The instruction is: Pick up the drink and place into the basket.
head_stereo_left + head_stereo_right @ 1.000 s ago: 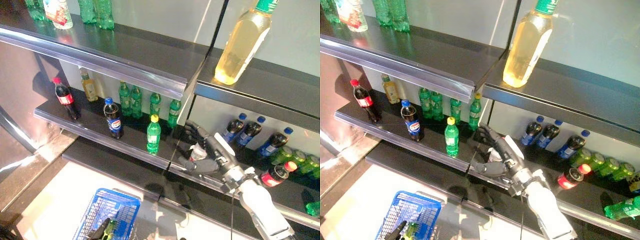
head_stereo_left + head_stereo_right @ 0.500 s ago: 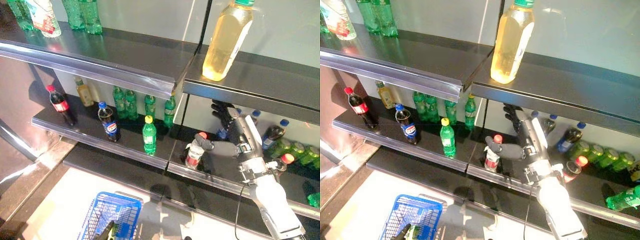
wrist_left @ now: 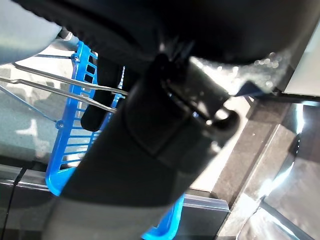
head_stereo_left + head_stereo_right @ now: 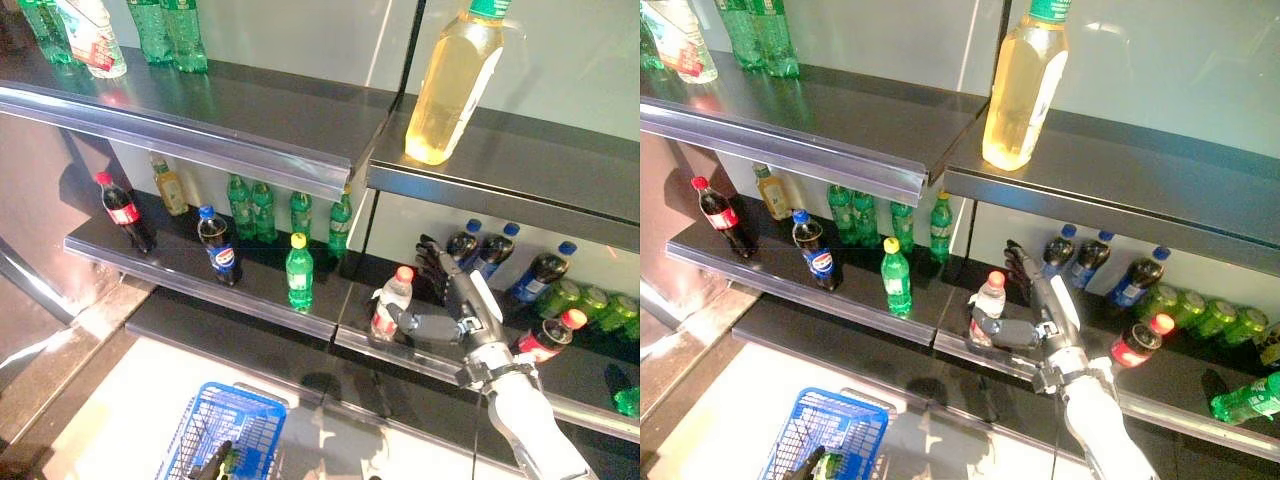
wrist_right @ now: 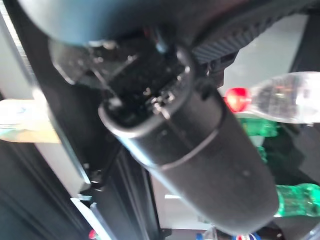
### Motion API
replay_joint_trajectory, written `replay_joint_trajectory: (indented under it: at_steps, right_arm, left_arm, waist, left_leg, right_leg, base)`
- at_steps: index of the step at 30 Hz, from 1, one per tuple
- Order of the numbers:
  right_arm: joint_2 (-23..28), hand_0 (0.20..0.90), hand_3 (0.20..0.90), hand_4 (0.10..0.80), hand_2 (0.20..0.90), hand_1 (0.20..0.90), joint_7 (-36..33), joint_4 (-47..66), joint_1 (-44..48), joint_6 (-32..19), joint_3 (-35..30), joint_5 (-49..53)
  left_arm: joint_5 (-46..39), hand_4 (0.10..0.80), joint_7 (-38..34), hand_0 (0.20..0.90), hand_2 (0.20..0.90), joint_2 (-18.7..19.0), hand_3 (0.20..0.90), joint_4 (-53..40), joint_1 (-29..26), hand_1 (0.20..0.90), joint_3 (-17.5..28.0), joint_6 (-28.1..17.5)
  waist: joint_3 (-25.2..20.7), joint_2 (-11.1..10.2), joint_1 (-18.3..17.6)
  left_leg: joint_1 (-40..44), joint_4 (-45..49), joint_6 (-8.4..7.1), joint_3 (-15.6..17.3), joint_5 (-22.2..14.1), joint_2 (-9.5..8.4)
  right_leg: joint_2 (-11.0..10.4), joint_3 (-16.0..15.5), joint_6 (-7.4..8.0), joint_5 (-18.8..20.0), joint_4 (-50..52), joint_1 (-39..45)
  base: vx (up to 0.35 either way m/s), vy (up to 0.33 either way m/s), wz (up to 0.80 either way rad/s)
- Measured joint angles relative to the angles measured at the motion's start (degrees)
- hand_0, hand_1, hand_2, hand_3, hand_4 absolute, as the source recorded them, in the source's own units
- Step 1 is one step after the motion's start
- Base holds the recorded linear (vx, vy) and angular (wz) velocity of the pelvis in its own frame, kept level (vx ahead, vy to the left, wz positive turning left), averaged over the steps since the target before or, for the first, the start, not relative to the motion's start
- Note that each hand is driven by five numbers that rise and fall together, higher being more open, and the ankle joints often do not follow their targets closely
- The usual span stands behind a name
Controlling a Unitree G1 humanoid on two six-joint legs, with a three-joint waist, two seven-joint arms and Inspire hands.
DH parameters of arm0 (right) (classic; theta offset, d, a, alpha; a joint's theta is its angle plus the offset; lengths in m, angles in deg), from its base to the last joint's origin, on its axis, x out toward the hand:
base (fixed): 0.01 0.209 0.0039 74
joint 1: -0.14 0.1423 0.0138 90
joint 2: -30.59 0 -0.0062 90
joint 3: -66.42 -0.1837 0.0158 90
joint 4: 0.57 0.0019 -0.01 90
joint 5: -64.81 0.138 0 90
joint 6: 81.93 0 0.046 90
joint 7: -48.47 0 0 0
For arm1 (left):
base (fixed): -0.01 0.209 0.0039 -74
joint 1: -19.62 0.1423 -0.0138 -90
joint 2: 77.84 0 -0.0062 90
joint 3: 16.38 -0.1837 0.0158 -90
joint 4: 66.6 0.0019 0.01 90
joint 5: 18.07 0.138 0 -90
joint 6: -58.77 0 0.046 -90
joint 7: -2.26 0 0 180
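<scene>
Clear plastic drink: a small red-capped bottle (image 4: 389, 303) is standing upright near the front edge of the dark middle shelf (image 4: 190, 262), its body pale and see-through with a label band.
Right robot hand: the dark robot hand (image 4: 452, 309) is reaching in beside the bottle; its thumb is lying against the bottle's lower body while the straight fingers (image 4: 432, 268) are fanning upward just behind it, not closed round it.
Left robot hand: the left robot hand (image 4: 208, 462) is showing low at the blue basket (image 4: 228, 416), its dark fingers hooking round the wire handle in the wrist view.
Basket: blue plastic lattice walls, sitting above the pale floor.
Neighbours: a glossy green bottle with yellow cap (image 4: 298, 271) and a dark cola bottle with blue cap (image 4: 220, 246) are standing apart on the shelf; a tall yellow drink bottle (image 4: 450, 82) is occupying the upper shelf.
</scene>
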Motion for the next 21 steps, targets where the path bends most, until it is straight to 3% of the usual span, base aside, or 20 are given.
replay_joint_trajectory:
  at_steps: [6,13,21]
  right_arm:
    - [0.0,0.900,0.900,0.800,0.900,0.900,-8.0,-1.2,0.3,0.0,0.6,-0.1]
    - [-0.6,0.900,0.900,0.800,0.900,0.900,-18.8,-4.5,0.3,0.0,0.6,0.0]
    - [-0.6,0.900,0.900,0.800,0.900,0.900,-21.9,-4.7,3.5,0.0,2.5,0.0]
  left_arm:
    - [0.0,0.100,-0.1,0.300,0.300,0.0,0.200,-3.7,-0.7,0.300,-1.9,-0.1]
    - [-1.7,0.100,-0.2,0.300,0.300,-1.2,0.200,-8.1,-1.3,0.300,-4.0,-0.5]
    - [-3.1,0.100,-0.4,0.300,0.300,-1.1,0.200,-12.0,-2.5,0.300,-7.8,-1.9]
  waist:
    - [5.5,0.8,0.3]
    - [10.5,3.3,-0.1]
    - [15.0,4.0,0.1]
  left_leg:
    - [-2.6,4.7,0.19,-1.2,-1.4,-0.13]
    - [-5.6,9.5,0.35,-1.3,-3.0,-0.03]
    - [-8.3,13.2,0.57,-1.5,-3.9,-0.05]
  right_leg:
    - [-0.8,-0.3,-0.02,-1.7,4.4,-2.0]
    - [-1.4,0.2,-0.28,-3.4,9.3,-5.1]
    - [-2.1,1.0,-0.74,-4.5,13.5,-8.2]
  base:
    - [-0.001,0.017,0.07]
    - [0.003,0.003,0.00]
    - [-0.003,-0.002,-0.01]
